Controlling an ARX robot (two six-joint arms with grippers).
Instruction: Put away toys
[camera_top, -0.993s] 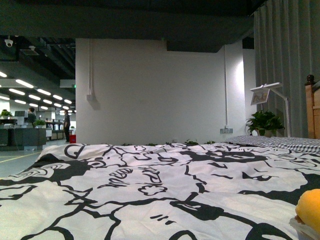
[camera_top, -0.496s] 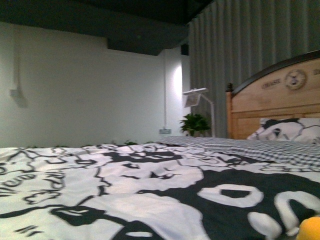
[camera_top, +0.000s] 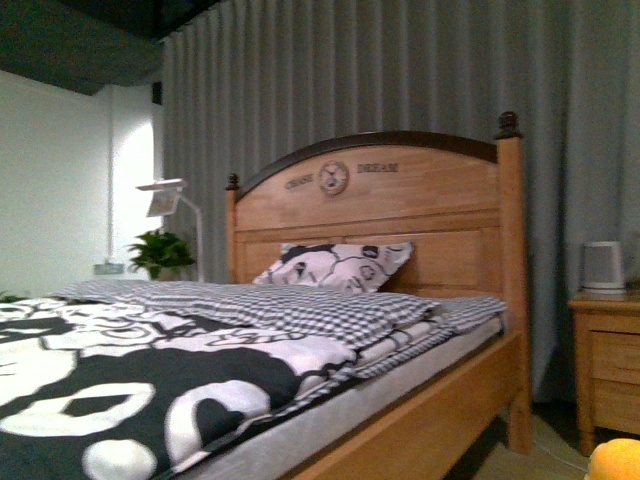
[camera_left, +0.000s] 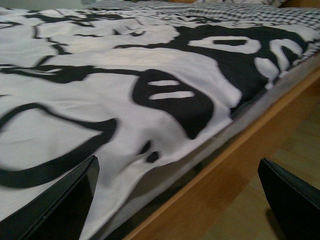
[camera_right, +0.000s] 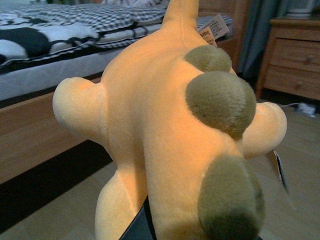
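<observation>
Right wrist: plush (camera_right: 165, 125) in gripper (camera_right: 146, 226)

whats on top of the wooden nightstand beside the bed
One pale grey-white object stands on the nightstand; what it is cannot be told. The top's right end runs out of frame, so that part goes unseen.

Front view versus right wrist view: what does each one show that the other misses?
Only the front view shows the round clock emblem, the lamp and the potted plant. Only the right wrist view shows olive spots and a paper tag on the plush toy. Both show the plush toy, the checked bedding and the nightstand.
</observation>
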